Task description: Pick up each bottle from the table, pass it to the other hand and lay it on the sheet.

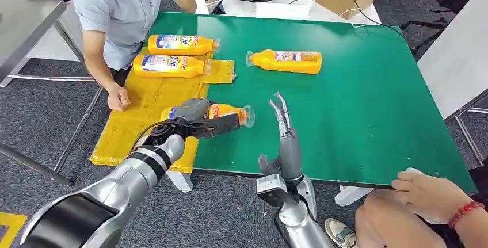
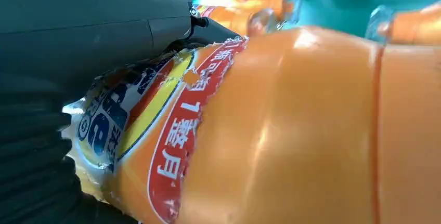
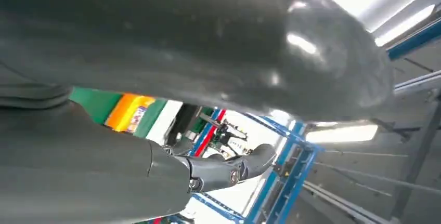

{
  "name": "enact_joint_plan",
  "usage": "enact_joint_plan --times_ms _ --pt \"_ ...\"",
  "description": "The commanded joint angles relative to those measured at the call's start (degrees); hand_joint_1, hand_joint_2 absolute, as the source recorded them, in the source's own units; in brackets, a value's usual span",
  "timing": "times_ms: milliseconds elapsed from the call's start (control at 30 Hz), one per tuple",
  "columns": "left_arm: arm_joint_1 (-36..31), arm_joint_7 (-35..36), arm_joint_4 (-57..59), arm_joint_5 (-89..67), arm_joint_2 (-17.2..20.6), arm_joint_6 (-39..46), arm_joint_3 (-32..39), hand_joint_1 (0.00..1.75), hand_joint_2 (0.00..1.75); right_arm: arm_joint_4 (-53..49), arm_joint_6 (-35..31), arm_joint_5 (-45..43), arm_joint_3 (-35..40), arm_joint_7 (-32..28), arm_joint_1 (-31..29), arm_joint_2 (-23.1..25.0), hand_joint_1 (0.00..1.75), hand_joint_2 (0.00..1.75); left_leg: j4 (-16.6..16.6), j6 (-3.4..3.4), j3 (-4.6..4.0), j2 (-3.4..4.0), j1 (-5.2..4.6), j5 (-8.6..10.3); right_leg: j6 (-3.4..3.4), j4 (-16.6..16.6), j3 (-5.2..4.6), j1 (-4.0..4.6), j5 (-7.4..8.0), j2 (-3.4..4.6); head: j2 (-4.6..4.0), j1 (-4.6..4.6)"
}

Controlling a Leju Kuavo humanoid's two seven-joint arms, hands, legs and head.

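Your left hand (image 1: 198, 118) is wrapped around an orange plastic bottle with a blue-and-red label (image 1: 230, 111), held on its side with the clear cap end pointing toward your right hand (image 1: 282, 115). The bottle is at the near edge of the yellow sheet (image 1: 152, 101), partly over the green desk (image 1: 357, 98); whether it is lifted or resting I cannot tell. The left wrist view shows the label pressed close against the palm, so the grip looks firm.

Your right hand stands just beside the cap, fingers straight and raised, holding nothing. To my eye the hand-over is done and you are at the laying-down step. Next, carry the bottle further from the right hand, over bare sheet on the near side of the two orange bottles already lying there (image 1: 172, 55), lower it flat, then loosen the fingers.

Mind the person's hand (image 1: 118, 98) resting on the sheet beyond your left hand. One more orange bottle (image 1: 288, 61) waits on the desk, ahead of the right hand.
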Motion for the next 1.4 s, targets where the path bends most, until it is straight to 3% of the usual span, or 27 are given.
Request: enact_joint_plan --times_ms 33,233,400,533,567,600,633,700,1100,1133,1167,1267,1400 --pt "-1.2 2.9 6.0 -2.9 2.9 -2.1 -2.4 1.75 1.75 1.8 -0.6 0.5 0.4 -1.0 1.4 -2.0 0.0 0.0 -0.1 -0.05 0.5 0.16 0.03 -0.17 -0.12 -0.1 0.5 0.06 -0.12 0.03 0.0 0.0" --pt "-0.6 5.0 7.2 -3.9 4.3 -1.9 -2.0 1.75 1.75 2.7 -0.4 1.5 -0.3 -1.0 1.9 -1.8 0.0 0.0 -0.1 -0.04 0.28 0.16 0.01 -0.07 -0.08 -0.1 0.26 0.03 -0.03 0.09 0.0 0.02" --pt "0.9 7.9 8.1 -4.1 5.4 -1.3 -0.1 1.75 1.75 3.2 -0.3 2.3 -1.8 -1.0 2.3 -1.7 0.0 0.0 -0.1 -0.11 0.61 0.18 0.04 -0.16 -0.19 -0.1 0.59 0.08 -0.13 0.01 0.0 0.0" --pt "2.6 9.1 9.0 -4.0 6.1 -1.2 1.7 1.48 1.75 5.0 0.4 3.2 -2.5 -1.0 2.3 -1.6 0.0 0.0 -0.2 -0.08 0.68 0.34 0.01 -0.15 -0.14 -0.2 0.6 0.05 -0.06 0.2 0.0 0.0" --pt "2.8 9.4 9.2 -4.0 6.2 -1.2 2.2 0.84 1.75 5.9 0.6 3.4 -2.7 -1.0 2.0 -1.5 0.0 0.0 -0.2 -0.04 0.53 0.3 -0.02 -0.09 -0.09 -0.2 0.43 0.01 -0.01 0.2 0.0 0.0" --pt "3.1 9.3 9.3 -3.5 6.4 -1.6 3.4 0.38 1.75 6.9 0.4 3.5 -2.9 -1.0 1.7 -1.3 0.0 0.0 -0.1 -0.04 0.4 0.23 -0.02 -0.06 -0.06 -0.1 0.31 0.0 0.0 0.16 0.0 0.0" --pt "3.3 8.9 9.4 -3.0 6.5 -2.0 4.1 0.17 1.75 7.5 0.2 3.4 -3.1 -1.0 1.4 -1.2 0.0 0.0 -0.2 -0.06 0.5 0.32 0.0 -0.09 -0.09 -0.1 0.39 0.03 0.0 0.22 0.0 0.0" --pt "3.4 7.5 9.2 -1.7 6.5 -2.7 5.7 0.0 1.75 8.5 0.0 3.1 -3.4 -1.0 1.1 -1.3 0.0 0.0 -0.2 -0.07 0.62 0.37 -0.01 -0.1 -0.11 -0.2 0.5 0.02 0.0 0.25 0.0 0.02" --pt "5.3 -6.7 3.7 8.9 5.9 -8.0 13.9 0.0 1.75 9.0 -0.9 1.2 -3.9 -1.0 1.4 -2.9 0.0 0.0 -0.2 -0.04 0.68 0.13 -0.03 -0.05 -0.1 -0.1 0.63 0.0 -0.04 0.06 0.0 0.0" --pt "6.3 -11.9 1.1 14.1 5.3 -8.3 17.4 0.0 1.75 8.8 -1.1 1.0 -3.7 -1.0 1.6 -3.1 0.0 0.0 -0.1 -0.04 0.63 0.08 -0.02 -0.04 -0.08 -0.1 0.6 0.0 -0.04 0.04 0.0 0.0" --pt "6.3 -11.9 1.1 14.1 5.3 -8.3 17.4 0.0 1.75 8.8 -1.1 1.0 -3.7 -1.0 1.6 -3.1 0.0 0.0 -0.2 -0.04 0.7 0.11 -0.02 -0.05 -0.1 -0.1 0.67 0.0 -0.02 0.05 0.0 0.0" --pt "10.6 -17.9 -8.5 22.5 4.2 -7.3 21.1 0.0 1.75 6.6 -2.0 -0.5 -2.7 -1.0 2.9 -3.9 0.0 0.0 -0.1 -0.04 0.68 0.05 -0.01 -0.05 -0.09 -0.1 0.68 0.01 -0.03 0.0 0.0 0.0" --pt "22.7 -21.8 -33.1 43.1 1.7 -12.0 24.1 0.0 1.75 1.2 -2.3 -4.1 -2.5 -1.0 5.8 -4.9 0.0 0.0 -0.1 -0.04 0.72 0.04 -0.04 -0.12 -0.12 -0.1 0.7 -0.02 -0.14 -0.08 0.0 0.02"
